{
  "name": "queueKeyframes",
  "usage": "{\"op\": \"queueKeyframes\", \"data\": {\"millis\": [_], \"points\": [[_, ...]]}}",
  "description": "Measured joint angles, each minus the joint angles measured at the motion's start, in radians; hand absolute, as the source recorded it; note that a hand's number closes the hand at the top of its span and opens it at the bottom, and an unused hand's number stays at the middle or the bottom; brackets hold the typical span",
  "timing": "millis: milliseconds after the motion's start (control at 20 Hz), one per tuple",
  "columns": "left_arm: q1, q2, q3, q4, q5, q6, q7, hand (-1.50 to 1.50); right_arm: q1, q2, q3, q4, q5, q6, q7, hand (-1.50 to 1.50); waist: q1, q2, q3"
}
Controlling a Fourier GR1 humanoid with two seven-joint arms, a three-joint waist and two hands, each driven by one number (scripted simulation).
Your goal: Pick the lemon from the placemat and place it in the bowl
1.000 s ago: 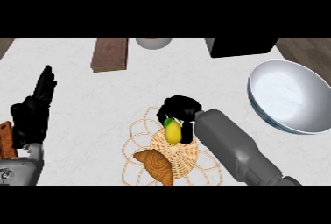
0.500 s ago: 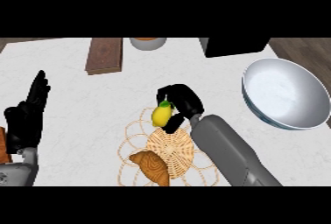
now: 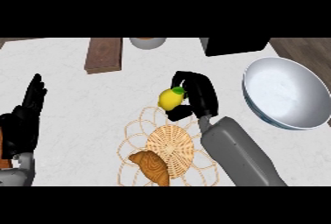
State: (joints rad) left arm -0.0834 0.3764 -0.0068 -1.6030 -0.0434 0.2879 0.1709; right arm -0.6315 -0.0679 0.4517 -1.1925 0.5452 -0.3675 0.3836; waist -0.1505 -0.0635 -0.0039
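My right hand [image 3: 200, 97] is shut on the yellow lemon [image 3: 170, 99], which has a green leaf at its top. The lemon hangs just beyond the far edge of the woven placemat [image 3: 169, 146], above the white counter. The large grey bowl [image 3: 284, 92] sits to the right of the hand, apart from it. Fingers curl over the lemon's top and the thumb sits under it. My left hand [image 3: 26, 118] rests open at the left edge, fingers up.
A brown croissant [image 3: 152, 165] lies on the placemat's near left part. A wooden board [image 3: 103, 54] lies at the back left, a small pot [image 3: 147, 42] at the back middle, and a dark box [image 3: 234, 45] at the back right.
My right hand has lifted the lemon off the placemat and carried it away from me, past the mat's far edge. The left hand has stayed where it was.
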Motion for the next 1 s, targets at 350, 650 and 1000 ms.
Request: {"op": "queueKeyframes", "data": {"millis": [350,650,1000], "points": [[-0.023,-0.007,-0.009,-0.018,0.005,-0.016,-0.005,0.00,0.155,-0.165,-0.075,-0.399,0.056,-0.004,0.228,1.50,0.042,0.029,0.002],[-0.075,-0.016,-0.019,-0.012,0.011,-0.050,-0.002,0.00,0.348,-0.331,-0.233,-0.673,0.019,0.020,0.260,1.50,0.100,0.051,0.003],[-0.115,-0.052,-0.041,0.012,-0.016,-0.056,-0.003,0.00,0.449,-0.461,-0.451,-0.566,-0.037,0.006,0.055,1.50,0.135,0.062,0.004]]}}
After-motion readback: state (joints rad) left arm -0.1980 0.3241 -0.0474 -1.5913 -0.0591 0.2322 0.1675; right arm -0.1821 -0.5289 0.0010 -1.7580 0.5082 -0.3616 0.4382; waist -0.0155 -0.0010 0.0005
